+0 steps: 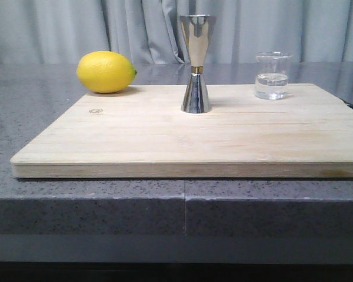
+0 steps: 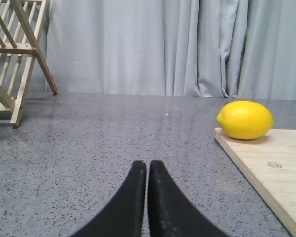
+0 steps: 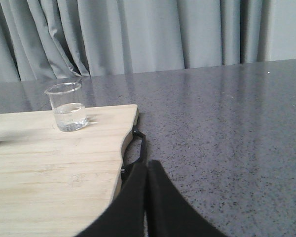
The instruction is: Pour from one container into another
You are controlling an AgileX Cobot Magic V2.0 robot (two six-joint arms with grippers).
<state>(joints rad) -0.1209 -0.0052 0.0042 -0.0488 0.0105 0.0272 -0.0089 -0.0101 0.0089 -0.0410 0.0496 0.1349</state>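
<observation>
Front view: pale wooden board (image 1: 188, 138) flat on the grey speckled table (image 1: 76, 200), filling most of the width. Steel jigger (image 1: 196, 63) upright near the board's centre, toward 12 o'clock, wide cup on top, narrow waist with a gold band. Beaker (image 1: 272, 76) upright at about 2 o'clock from the jigger, well apart from it, near the board's far right corner, clear liquid filling its lower part. Lemon (image 1: 106, 71) at about 10 o'clock from the jigger, on the board's far left corner, lying on its side. Grey curtain (image 1: 76, 29) behind. No arm in sight here.

Left wrist view: left gripper (image 2: 147, 168) low over bare table, black fingers (image 2: 133, 192) pressed together, nothing between them. Lemon (image 2: 245, 120) at about 2 o'clock from the fingertips, on the board's corner (image 2: 271, 163). Wooden rack (image 2: 15, 59) at about 10 o'clock, standing on the table. Curtain across the back.

Right wrist view: right gripper (image 3: 147, 170) at the board's edge (image 3: 54, 168), fingers (image 3: 163, 197) closed tight, empty. Beaker (image 3: 66, 106) at about 11 o'clock from the fingertips, upright on the board, well apart from the gripper, roughly a third full. Dark strap-like loop (image 3: 138, 145) by the notched board edge, just past the fingertips. Open table at 1 to 3 o'clock.
</observation>
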